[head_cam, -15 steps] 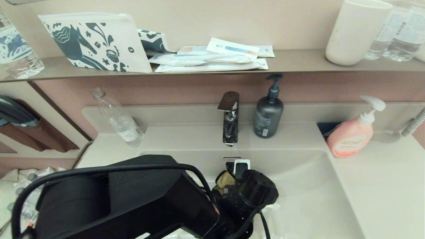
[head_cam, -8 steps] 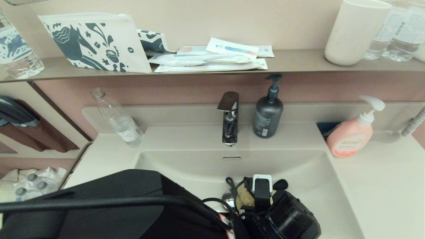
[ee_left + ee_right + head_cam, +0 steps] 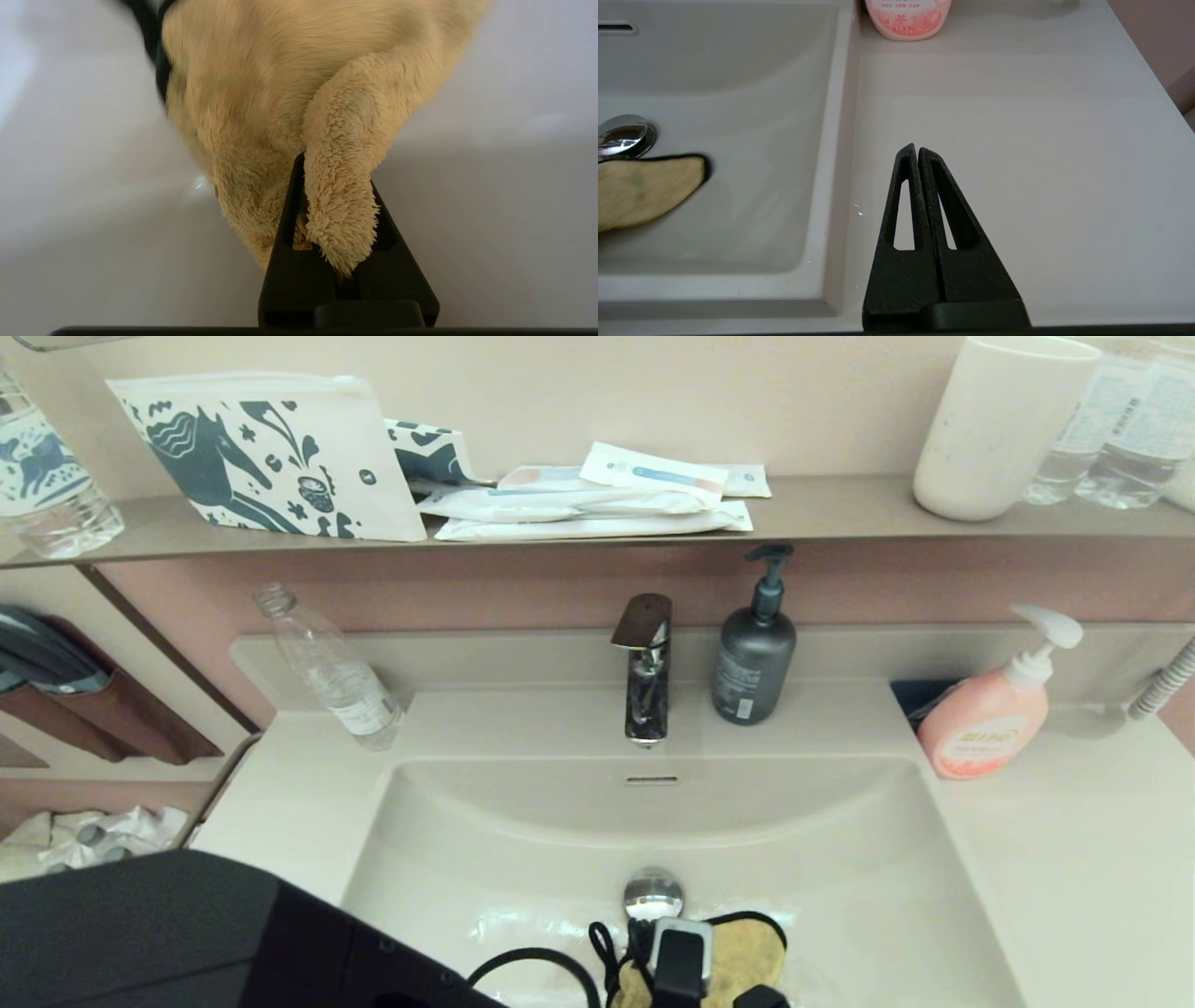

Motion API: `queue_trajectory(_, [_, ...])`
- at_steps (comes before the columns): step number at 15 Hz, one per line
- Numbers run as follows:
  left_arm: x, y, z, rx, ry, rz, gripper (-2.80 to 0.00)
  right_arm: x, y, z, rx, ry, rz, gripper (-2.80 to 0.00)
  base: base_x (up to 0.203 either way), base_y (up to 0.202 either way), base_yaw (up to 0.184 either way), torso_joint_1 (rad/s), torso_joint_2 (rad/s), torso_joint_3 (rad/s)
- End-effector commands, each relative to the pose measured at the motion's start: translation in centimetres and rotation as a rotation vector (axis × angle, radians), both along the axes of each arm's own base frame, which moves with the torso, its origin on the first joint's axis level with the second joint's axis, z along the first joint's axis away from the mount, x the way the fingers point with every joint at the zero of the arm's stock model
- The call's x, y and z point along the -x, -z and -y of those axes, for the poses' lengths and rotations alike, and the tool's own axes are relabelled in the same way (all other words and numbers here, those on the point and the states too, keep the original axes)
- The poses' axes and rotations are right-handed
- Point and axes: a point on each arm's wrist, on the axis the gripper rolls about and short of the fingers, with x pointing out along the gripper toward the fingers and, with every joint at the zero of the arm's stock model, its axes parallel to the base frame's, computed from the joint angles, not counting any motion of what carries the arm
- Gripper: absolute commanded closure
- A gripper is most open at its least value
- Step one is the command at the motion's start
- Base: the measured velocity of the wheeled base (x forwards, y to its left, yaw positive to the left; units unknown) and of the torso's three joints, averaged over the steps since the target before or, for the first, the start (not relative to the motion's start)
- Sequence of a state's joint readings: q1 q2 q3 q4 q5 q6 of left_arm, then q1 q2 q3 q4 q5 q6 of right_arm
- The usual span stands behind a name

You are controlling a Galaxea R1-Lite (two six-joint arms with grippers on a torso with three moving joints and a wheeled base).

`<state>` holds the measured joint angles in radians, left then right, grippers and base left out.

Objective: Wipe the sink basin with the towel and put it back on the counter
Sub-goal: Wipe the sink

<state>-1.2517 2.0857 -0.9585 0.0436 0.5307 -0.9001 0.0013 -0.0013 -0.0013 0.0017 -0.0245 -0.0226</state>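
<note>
Holding one towel [image 3: 280,93], soft, light, floppy fleece, bunched fold pinched in my left gripper [image 3: 334,224] jaws low in the sink basin [image 3: 840,859]; right gripper [image 3: 917,154] jaws pressed together over the counter [image 3: 1017,140].

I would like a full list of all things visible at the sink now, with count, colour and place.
sink basin: 1, off-white, centre
drain plug: 1, chrome, basin floor
towel: 1, mustard yellow with black trim, basin floor beside the plug
counter: 1, off-white, around the basin
faucet: 1, chrome, behind the basin
dark pump bottle: 1, grey-black, right of the faucet
pink pump bottle: 1, counter, right
clear bottle: 1, leaning, counter, left
shelf: 1, brown-grey, on the wall
patterned pouches: 2, white and teal, on the shelf
cup: 1, white, shelf, right
left gripper: black, shut on the towel in the basin
right gripper: black, shut, over the counter, right
</note>
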Motion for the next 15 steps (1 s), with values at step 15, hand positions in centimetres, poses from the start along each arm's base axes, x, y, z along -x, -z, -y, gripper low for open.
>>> queue_trajectory(15, [-6.0,0.6,-2.3,-0.009,-0.051,0.117,0.00,0.0,0.0,0.0,0.000,0.000,-0.002,0.00,0.000,0.000,0.000,0.000,0.00,0.000])
